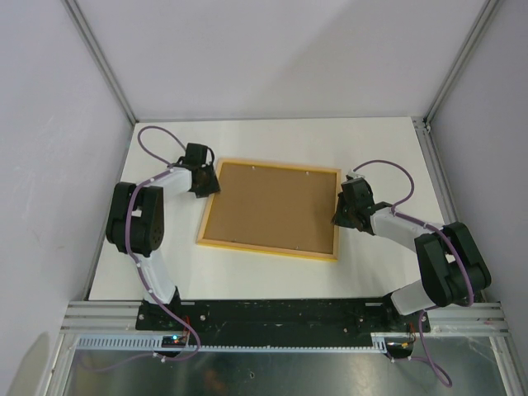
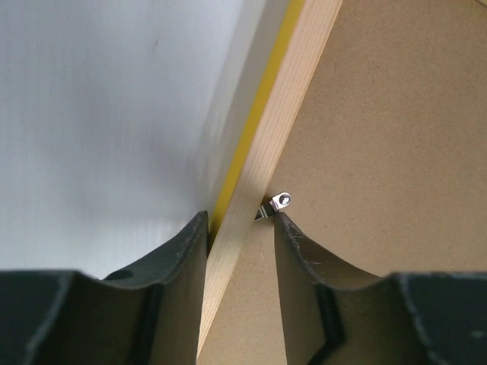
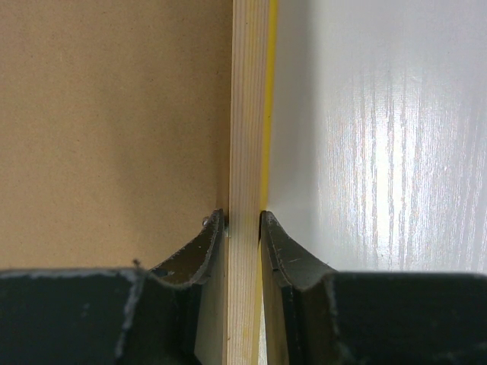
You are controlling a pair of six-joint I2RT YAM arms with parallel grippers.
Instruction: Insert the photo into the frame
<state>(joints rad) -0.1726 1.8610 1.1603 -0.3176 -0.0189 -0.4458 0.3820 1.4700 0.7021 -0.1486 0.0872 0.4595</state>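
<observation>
Jaws of your right gripper (image 3: 243, 220) are clamping the thin rectangular yellow-fronted, pale-wood frame (image 3: 245, 114); your left gripper (image 2: 240, 216) is straddling its opposite rail, jaws loosely apart.

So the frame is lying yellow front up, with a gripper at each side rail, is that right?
Not quite: the frame lies yellow front down, wood back and brown backing board up, as the top view shows. The left gripper and right gripper are at its side rails.

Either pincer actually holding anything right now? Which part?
The right pincer clamps the frame by its right rail. The left pincer only straddles the left rail, a gap showing on its inner side: no firm hold.
</observation>
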